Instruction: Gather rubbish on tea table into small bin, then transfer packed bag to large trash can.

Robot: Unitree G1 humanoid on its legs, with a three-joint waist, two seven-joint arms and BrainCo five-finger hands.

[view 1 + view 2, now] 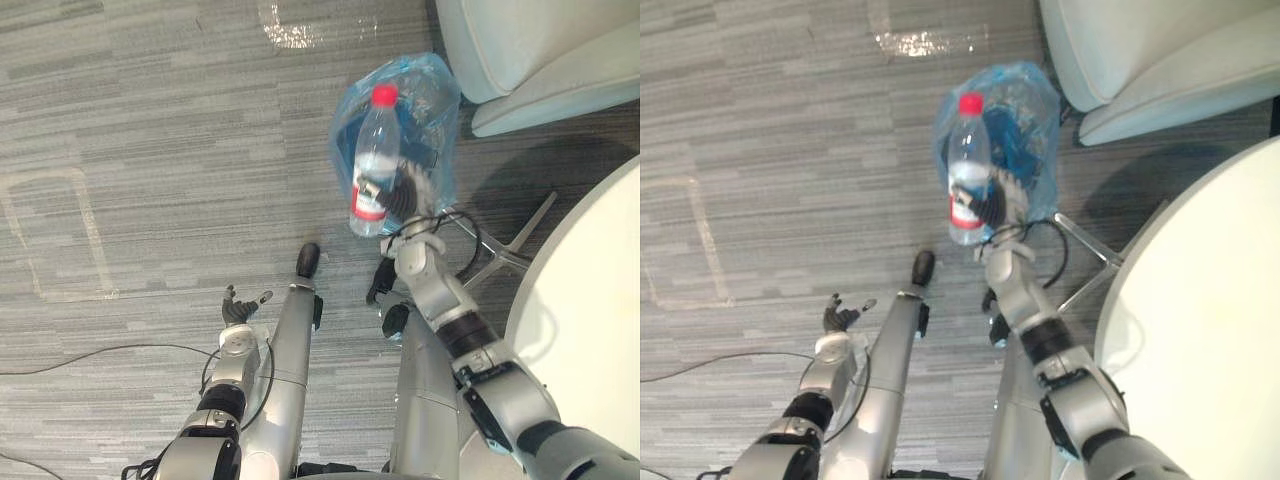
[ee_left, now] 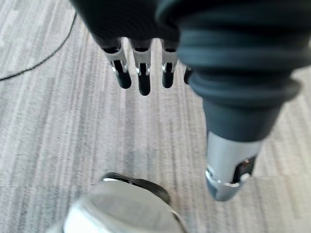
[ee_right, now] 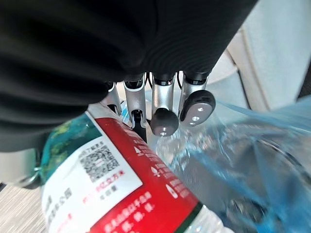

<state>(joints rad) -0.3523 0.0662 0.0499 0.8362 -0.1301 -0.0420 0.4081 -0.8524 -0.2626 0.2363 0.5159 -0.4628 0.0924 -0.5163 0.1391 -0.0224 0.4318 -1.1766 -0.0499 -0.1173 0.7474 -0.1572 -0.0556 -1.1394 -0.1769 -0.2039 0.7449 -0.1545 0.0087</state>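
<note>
- The right hand [image 1: 406, 196] has its fingers curled round the water bottle [image 1: 376, 150], gripping it at the red label, red cap pointing away.
- The bottle is held nearly level over the blue bin bag [image 1: 437, 95], above the grey carpet [image 1: 150, 150].
- The left hand [image 1: 240, 306] hangs low over the carpet, fingers loose and straight, holding nothing.
- The white tea table [image 1: 590, 300] curves in on the right, and a pale chair [image 1: 540, 50] sits beyond the bag.
</note>
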